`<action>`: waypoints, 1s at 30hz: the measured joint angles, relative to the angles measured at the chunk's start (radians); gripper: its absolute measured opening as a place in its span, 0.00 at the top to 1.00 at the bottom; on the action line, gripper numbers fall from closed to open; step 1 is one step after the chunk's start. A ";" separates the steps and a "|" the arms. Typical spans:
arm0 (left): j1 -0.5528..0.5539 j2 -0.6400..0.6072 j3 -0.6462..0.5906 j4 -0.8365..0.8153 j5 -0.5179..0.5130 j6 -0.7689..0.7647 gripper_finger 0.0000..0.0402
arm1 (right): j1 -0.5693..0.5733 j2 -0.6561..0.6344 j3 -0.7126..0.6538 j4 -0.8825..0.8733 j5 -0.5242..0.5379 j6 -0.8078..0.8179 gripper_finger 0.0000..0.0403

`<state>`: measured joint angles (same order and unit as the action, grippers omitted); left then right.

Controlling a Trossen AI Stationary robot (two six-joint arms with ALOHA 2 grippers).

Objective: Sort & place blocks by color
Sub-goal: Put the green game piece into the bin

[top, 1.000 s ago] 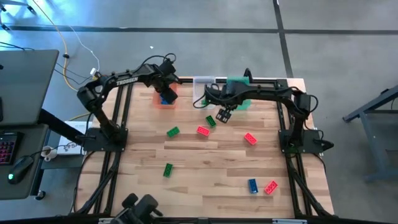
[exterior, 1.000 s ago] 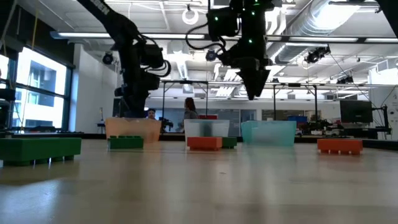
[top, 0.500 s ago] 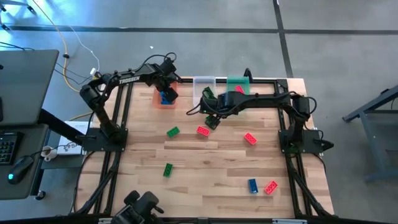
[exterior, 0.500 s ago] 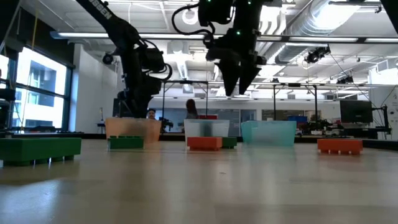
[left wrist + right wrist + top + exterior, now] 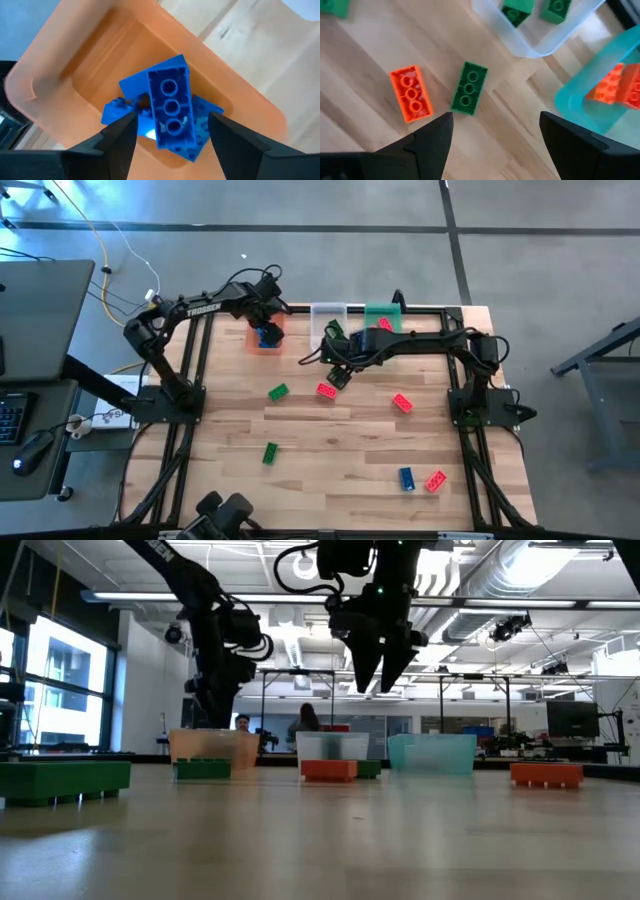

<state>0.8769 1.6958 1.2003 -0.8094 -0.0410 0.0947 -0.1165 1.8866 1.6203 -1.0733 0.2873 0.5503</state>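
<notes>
My left gripper (image 5: 266, 330) hangs open over the orange bin (image 5: 262, 346) at the far left. In the left wrist view its fingers stand on either side of a blue block (image 5: 170, 107) that lies underside up on other blue blocks in that bin (image 5: 100, 65). My right gripper (image 5: 338, 370) hangs open above a dark green block (image 5: 469, 87) and a red block (image 5: 411, 93), both flat on the table. The clear bin (image 5: 530, 42) holds green blocks. The teal bin (image 5: 580, 100) holds red ones.
More blocks lie loose on the wood: green (image 5: 278, 391), red (image 5: 402, 402), green (image 5: 269, 452), blue (image 5: 406, 478) and red (image 5: 435, 480). The three bins stand in a row along the far edge. Black frame rails run down both sides of the table.
My left gripper has opened over the orange bin and let go of the blue block, which now lies on the other blue ones. My right gripper has swung toward the table's left, from near the teal bin to above the dark green block, rolling its wrist as it went.
</notes>
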 joint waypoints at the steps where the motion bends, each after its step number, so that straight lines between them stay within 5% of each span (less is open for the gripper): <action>1: -0.005 -0.011 0.000 -0.009 0.000 0.001 0.43 | 0.000 0.000 0.000 0.001 -0.013 -0.001 0.29; 16: -0.205 -0.223 -0.005 -0.183 -0.013 -0.042 0.43 | -0.031 0.001 0.000 0.013 -0.086 -0.061 0.29; 30: -0.376 -0.529 -0.236 -0.180 -0.057 -0.202 0.43 | -0.049 0.102 0.002 0.079 -0.147 -0.035 0.29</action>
<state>0.5005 1.1665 0.9648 -0.9890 -0.0982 -0.1068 -0.1658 1.9890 1.6218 -0.9943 0.1405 0.5155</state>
